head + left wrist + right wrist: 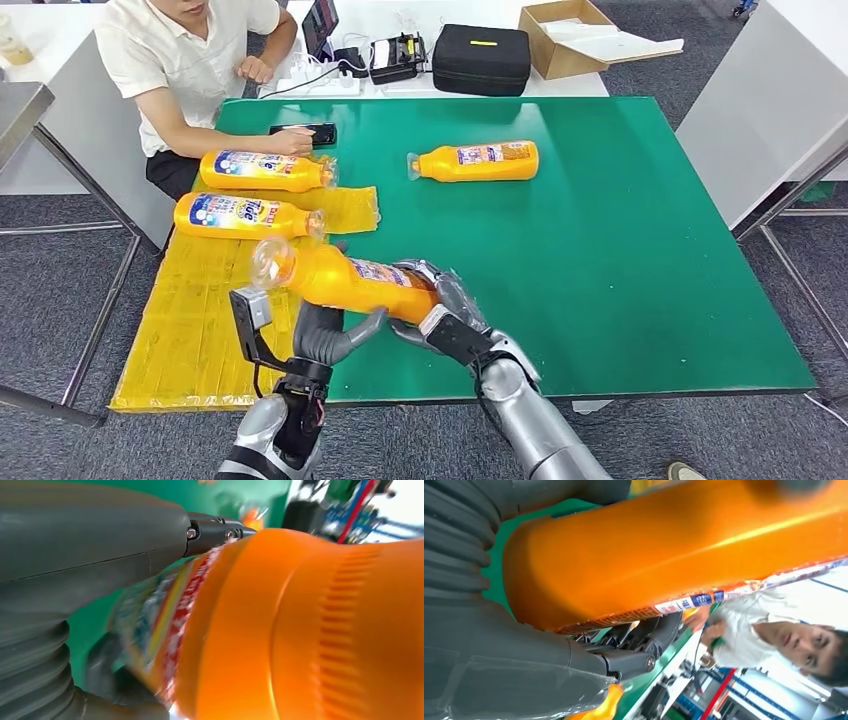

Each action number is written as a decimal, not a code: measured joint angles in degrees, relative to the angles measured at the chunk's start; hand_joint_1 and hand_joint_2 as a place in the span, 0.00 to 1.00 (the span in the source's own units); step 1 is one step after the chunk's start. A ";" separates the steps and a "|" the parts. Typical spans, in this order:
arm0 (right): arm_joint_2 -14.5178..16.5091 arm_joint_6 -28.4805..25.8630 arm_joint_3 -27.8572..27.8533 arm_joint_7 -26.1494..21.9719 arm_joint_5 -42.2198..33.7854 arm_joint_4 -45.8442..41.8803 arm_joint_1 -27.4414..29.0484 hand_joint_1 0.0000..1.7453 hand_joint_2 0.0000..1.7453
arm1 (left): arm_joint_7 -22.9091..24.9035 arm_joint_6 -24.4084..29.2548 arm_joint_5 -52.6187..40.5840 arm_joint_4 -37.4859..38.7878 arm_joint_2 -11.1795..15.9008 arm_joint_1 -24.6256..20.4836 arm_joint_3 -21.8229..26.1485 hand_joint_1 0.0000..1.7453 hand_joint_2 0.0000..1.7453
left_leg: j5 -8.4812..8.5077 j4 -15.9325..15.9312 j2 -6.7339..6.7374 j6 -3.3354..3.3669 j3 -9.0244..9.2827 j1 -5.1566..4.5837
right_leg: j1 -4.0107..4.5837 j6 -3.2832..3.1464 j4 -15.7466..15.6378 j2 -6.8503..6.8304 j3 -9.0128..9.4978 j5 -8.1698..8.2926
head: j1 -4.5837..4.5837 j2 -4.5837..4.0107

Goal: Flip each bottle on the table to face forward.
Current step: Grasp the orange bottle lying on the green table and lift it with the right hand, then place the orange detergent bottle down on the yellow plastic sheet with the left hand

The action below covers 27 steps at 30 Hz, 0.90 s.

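Orange and glossy, the held bottle (pixel 345 281) is up off the green table (pixel 620 260), lying across both hands near the table's front edge: the right hand (pixel 440 305) grips its base end, fingers wrapped around it, while the left hand (pixel 330 335) cups it from beneath near the middle. Further back on the table, a lone orange bottle (pixel 475 161) lies on its side, and two labelled bottles (pixel 255 192) rest toward the seated person (pixel 185 60), the nearer one on the yellow mat (pixel 200 310).
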 joint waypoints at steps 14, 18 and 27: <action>1.95 -0.49 3.96 0.64 -2.39 3.78 -1.03 0.91 1.00 | -3.15 -0.01 4.44 0.05 -0.28 -1.74 0.56 0.50 1.00 | 0.00 0.00 0.00 0.00 -0.03 -0.01 | -0.03 0.00 0.00 0.00 -0.02 0.00 | 0.01 0.00; 2.77 -0.62 4.71 0.57 -2.86 5.39 -1.20 0.85 1.00 | -4.65 2.45 5.56 -0.44 -0.28 -1.68 0.58 1.00 1.00 | 0.00 0.00 0.01 0.00 -0.03 0.00 | -0.01 0.00 0.00 0.00 -0.03 0.00 | 0.01 0.00; 3.02 -0.74 5.26 -0.14 -3.96 7.27 -1.36 0.21 1.00 | -3.43 -2.77 11.68 -1.03 -0.28 -1.29 0.73 1.00 1.00 | 0.00 0.01 0.01 0.00 -0.04 -0.02 | -0.06 0.00 -0.01 0.00 -0.03 0.00 | 0.01 0.00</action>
